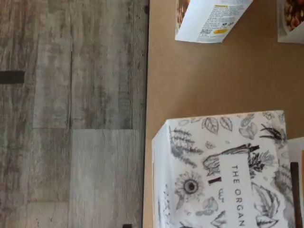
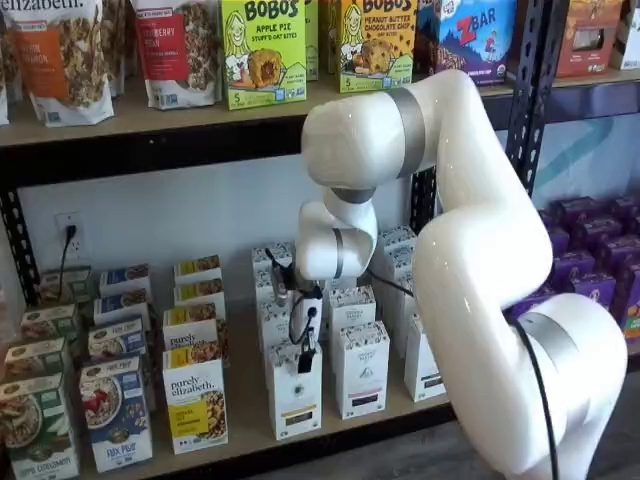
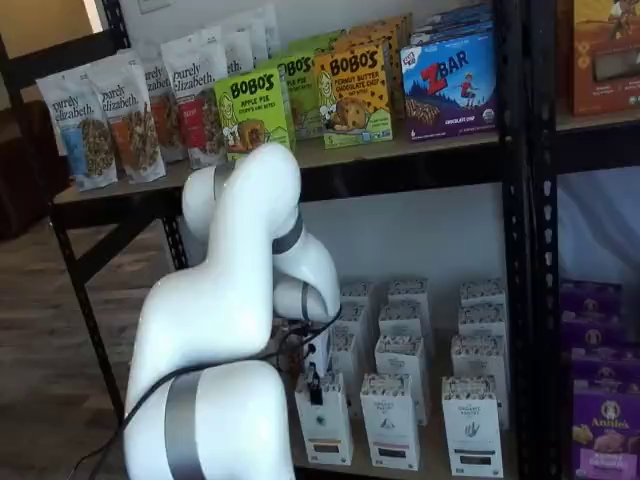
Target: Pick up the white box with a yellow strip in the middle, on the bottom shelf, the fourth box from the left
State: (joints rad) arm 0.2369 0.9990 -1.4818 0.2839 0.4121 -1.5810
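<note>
The white box (image 2: 295, 400) stands at the front of the bottom shelf (image 2: 250, 440), right of a purely elizabeth box with a yellow panel (image 2: 195, 405); both shelf views show the white box (image 3: 325, 430). My gripper (image 2: 304, 362) hangs straight down at its top front edge, and its black fingers (image 3: 315, 383) show side-on as one dark piece. They stand open, and the box rests on the board, not lifted. In the wrist view the box's black-and-white leaf-patterned top (image 1: 223, 171) lies close below, on the tan shelf board (image 1: 209, 80).
Like white cartons (image 2: 360, 370) (image 2: 420, 365) stand to the right and in rows behind. Cereal boxes (image 2: 115, 415) fill the shelf's left end. A black upright (image 2: 525, 90) rises at the right. Grey wood floor (image 1: 71, 114) lies beyond the shelf's edge.
</note>
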